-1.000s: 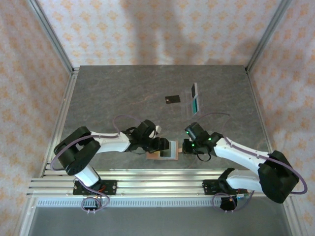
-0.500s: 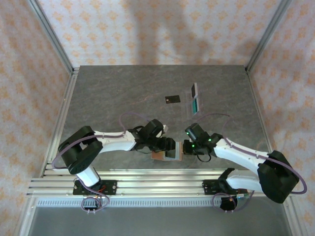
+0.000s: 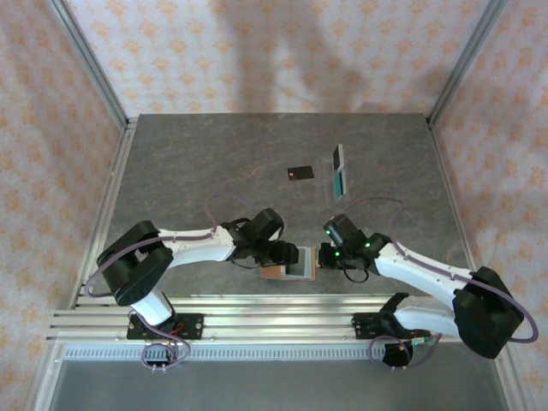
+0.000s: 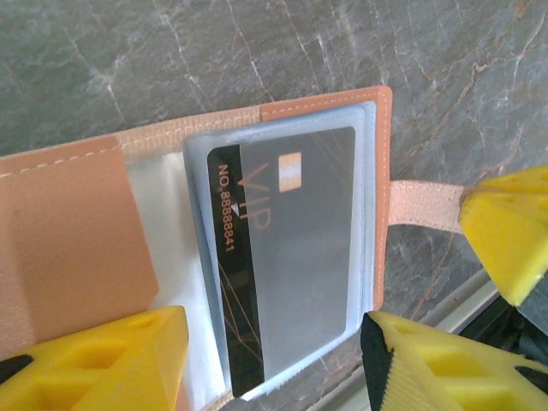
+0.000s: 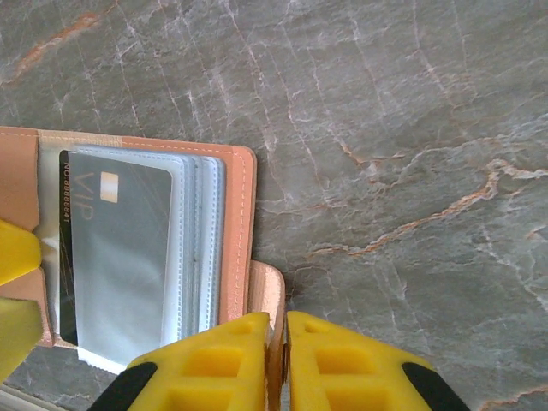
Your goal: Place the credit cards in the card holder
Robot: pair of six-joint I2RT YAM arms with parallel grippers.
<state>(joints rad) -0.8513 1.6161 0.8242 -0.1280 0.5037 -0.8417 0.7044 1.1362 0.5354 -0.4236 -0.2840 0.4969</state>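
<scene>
The tan card holder (image 3: 276, 272) lies open near the table's front edge. A dark credit card marked VIP (image 4: 300, 257) sits in its clear sleeve (image 5: 193, 248). My left gripper (image 4: 274, 360) is open, its yellow fingers (image 4: 103, 360) straddling the near end of that card. My right gripper (image 5: 276, 360) is shut on the holder's strap tab (image 5: 272, 291), at the holder's right side (image 3: 321, 255). A black credit card (image 3: 300, 173) and a teal one (image 3: 341, 182) lie flat farther back, another card (image 3: 336, 157) just behind the teal.
Aluminium rails (image 3: 257, 321) run along the front edge just below the holder. Frame posts (image 3: 90, 64) stand at the table's back corners. Bare grey stone table (image 3: 197, 163) stretches left of the loose cards.
My left gripper shifted a little to the right over the open holder, and the holder slid slightly right with it. The right gripper kept its hold on the strap tab.
</scene>
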